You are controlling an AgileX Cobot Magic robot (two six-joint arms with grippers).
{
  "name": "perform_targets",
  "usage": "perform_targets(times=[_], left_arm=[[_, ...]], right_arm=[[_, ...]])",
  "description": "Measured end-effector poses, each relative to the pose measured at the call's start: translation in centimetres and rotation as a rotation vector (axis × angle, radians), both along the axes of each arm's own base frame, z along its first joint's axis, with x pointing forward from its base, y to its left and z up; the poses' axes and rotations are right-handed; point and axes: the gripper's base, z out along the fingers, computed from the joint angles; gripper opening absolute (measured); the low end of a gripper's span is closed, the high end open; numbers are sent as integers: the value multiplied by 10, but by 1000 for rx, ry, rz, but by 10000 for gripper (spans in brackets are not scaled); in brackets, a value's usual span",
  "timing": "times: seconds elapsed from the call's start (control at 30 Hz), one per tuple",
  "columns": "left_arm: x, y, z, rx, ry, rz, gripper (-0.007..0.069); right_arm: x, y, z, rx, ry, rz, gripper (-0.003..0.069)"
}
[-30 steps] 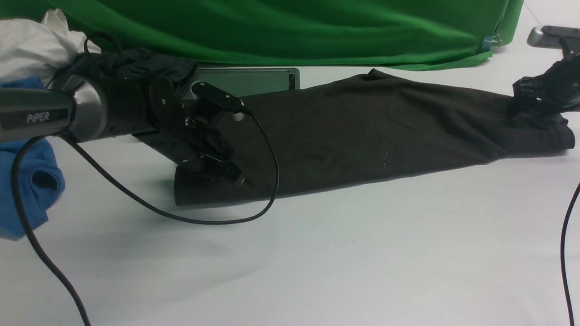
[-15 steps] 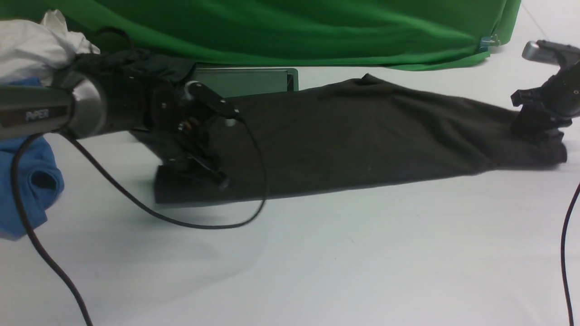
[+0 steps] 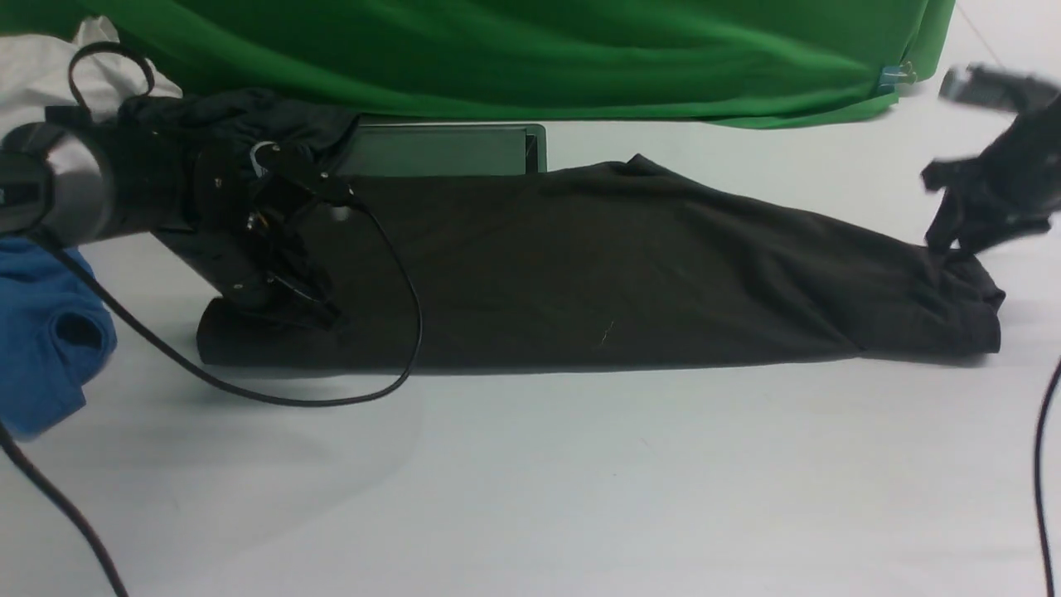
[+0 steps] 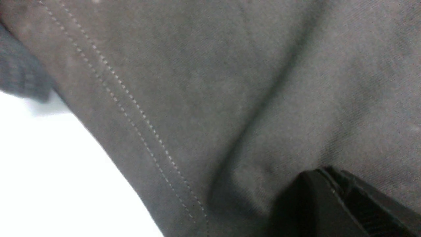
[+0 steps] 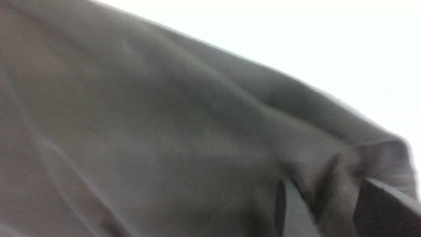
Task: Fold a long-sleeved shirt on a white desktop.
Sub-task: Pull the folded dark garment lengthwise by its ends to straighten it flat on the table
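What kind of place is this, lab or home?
Likely a robot test lab or recording studio: a green cloth backdrop behind, a plain white desktop, a long-sleeved shirt laid out, and a blue garment aside.

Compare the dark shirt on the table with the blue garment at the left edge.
The long-sleeved shirt is brownish-black; the blue garment is bright blue. The long-sleeved shirt lies stretched out in a long band; the blue garment sits bunched in a heap, partly cut off by the frame. Both rest on the white desktop.
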Motion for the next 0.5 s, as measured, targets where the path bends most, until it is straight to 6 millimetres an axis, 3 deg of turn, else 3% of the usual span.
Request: perform_targets(times=[0.07, 0.17, 0.33, 0.5], left_arm=[[-5, -6, 12, -8, -13, -12, 20], [-15, -30, 53, -61, -129, -48, 18], [-48, -73, 128, -175, -362, -156, 18], [-99, -106, 189, -268, -534, -302, 18]], right_arm=[[-1, 0, 10, -9, -31, -4, 287], [-1, -2, 11, -28, -39, -5, 363], [5, -3, -11, -36, -20, -10, 445], [11, -4, -37, -34, 14, -13, 425]])
